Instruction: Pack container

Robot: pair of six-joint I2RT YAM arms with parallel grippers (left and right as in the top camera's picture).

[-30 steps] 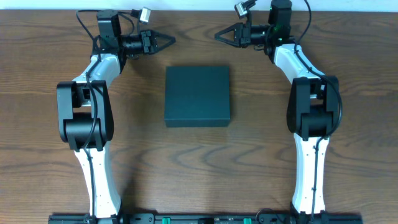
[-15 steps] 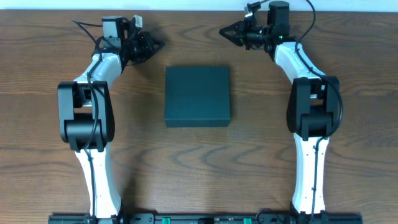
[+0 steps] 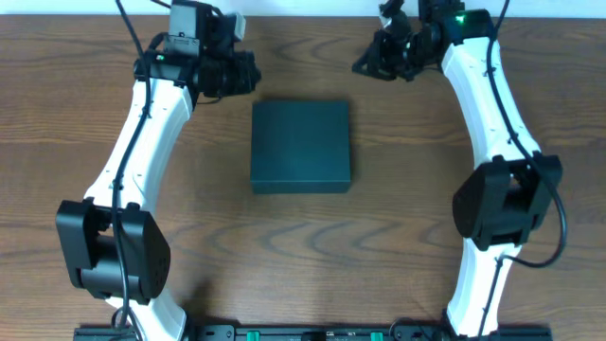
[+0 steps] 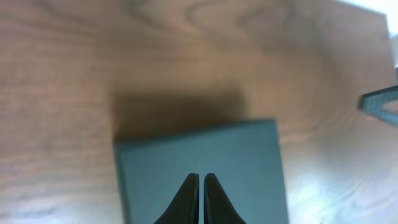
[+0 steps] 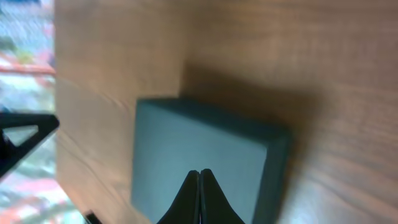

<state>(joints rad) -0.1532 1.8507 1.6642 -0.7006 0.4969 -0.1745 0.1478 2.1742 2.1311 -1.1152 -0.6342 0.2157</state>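
My left gripper [image 3: 246, 72] and right gripper [image 3: 364, 64], seen from overhead, sit beyond the far corners of one dark teal, matte, square container [image 3: 300, 147], lid down, mid-desk [image 3: 398, 237]. Left wrist view: fingers pressed together, empty. Right wrist view: likewise.

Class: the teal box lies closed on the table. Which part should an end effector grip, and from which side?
Likely the edge of the container that faces the arm bases, coming in low from that side: it lies flat and closed, so its broad square top offers nothing to pinch. Which edge is hinged cannot be told.
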